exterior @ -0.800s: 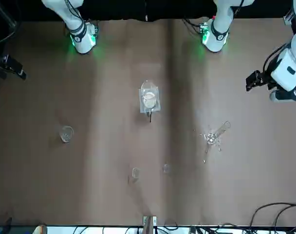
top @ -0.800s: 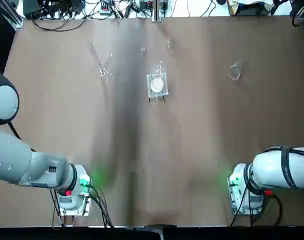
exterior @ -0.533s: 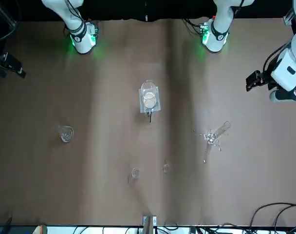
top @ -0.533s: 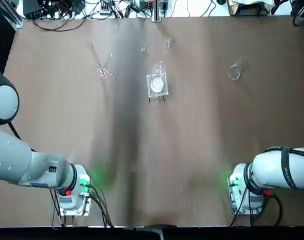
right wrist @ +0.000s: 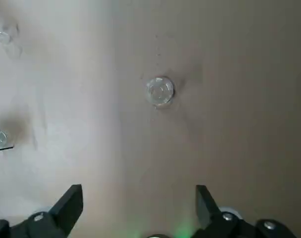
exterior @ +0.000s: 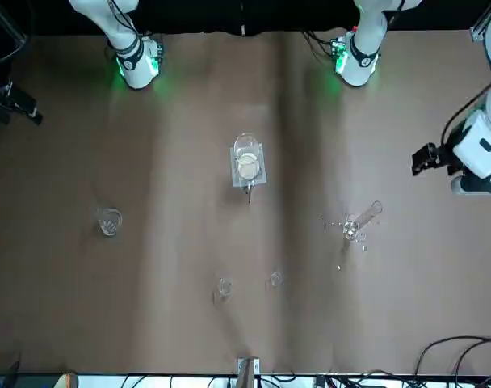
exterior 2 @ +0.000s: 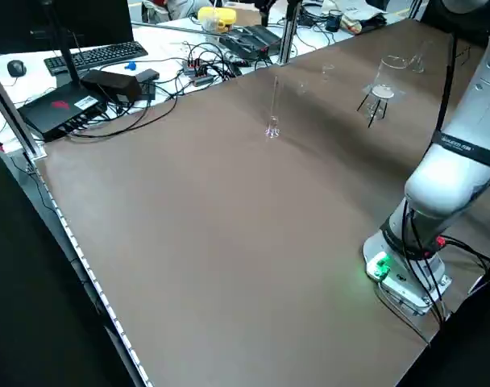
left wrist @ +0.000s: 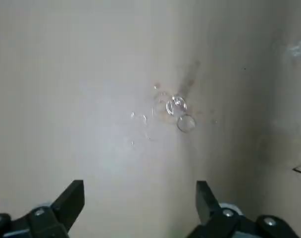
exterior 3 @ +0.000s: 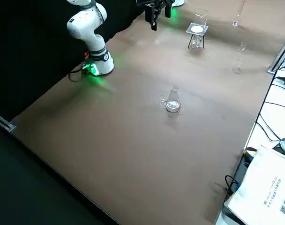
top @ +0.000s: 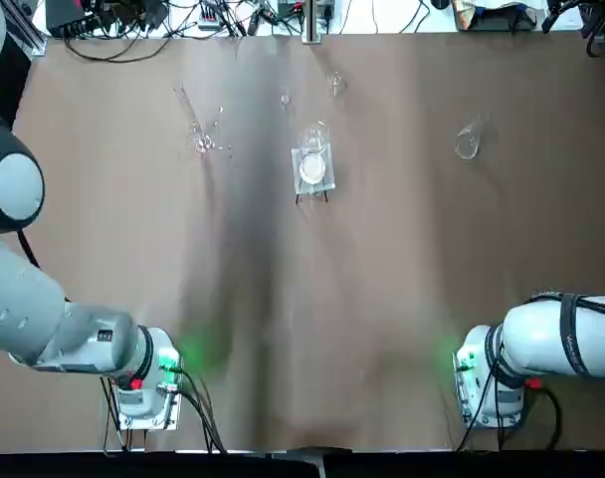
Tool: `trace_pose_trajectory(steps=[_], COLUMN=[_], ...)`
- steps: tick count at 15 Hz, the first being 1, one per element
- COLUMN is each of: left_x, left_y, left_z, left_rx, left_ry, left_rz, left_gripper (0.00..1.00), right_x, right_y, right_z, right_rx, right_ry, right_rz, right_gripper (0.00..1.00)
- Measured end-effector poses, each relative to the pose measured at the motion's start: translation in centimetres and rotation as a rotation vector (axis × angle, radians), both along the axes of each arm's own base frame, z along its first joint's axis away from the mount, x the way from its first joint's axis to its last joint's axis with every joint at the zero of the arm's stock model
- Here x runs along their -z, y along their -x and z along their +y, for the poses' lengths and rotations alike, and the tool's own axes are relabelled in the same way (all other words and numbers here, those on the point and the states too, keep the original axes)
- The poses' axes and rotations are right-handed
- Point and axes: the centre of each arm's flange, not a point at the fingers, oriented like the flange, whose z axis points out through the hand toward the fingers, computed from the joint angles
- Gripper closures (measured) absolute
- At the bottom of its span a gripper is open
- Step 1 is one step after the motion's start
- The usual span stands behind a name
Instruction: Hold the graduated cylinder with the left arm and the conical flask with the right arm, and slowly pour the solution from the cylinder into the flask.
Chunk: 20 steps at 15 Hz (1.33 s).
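Your left pincer [left wrist: 140, 186] is open and empty, fingers spread wide, hanging over the left part of the tabletop [top: 382, 299], apart from the graduated cylinder [exterior 2: 273, 113]. Cylinder stands upright on its foot, far-left area; clear droplets [left wrist: 145, 119] lie around its base.

Your right pincer [right wrist: 139, 188] is also open with nothing between its fingers. You have it out by the right side, well apart from the conical flask [exterior 3: 172, 101]. Flask is upright, far-right area, wide base down, neck up, no contact with either pincer.

Between cylinder and flask you've got the clear beaker [exterior 2: 388, 74] on its square stand [exterior 3: 197, 29], wire legs under it. Two small glass pieces sit beyond the stand from your bases: one [top: 336, 85] roughly in line with it, the other [top: 286, 100] more toward the cylinder. Both are apart from the stand.
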Motion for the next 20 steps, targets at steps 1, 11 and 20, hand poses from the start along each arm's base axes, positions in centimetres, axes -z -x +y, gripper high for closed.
trace_pose_trajectory(steps=[1, 11, 20], left_x=[0.2, 9.3, 23.1], left_y=[-0.4, -4.1, -5.6], left_z=[0.9, 14.8, 20.9], left_rx=[0.052, 0.416, 0.756], left_ry=[0.028, 0.499, 0.927], left_rz=[-0.015, -0.167, -0.605], left_gripper=[0.01, 0.01, 0.01], right_x=[0.2, 9.1, 19.0], right_y=[-0.1, -3.5, -5.3], right_z=[0.0, -6.5, -13.3], right_rx=[-0.038, -0.480, -0.923], right_ry=[-0.001, -0.248, -0.508], right_rz=[-0.001, -0.006, -0.217], right_gripper=[0.00, 0.00, 0.00])
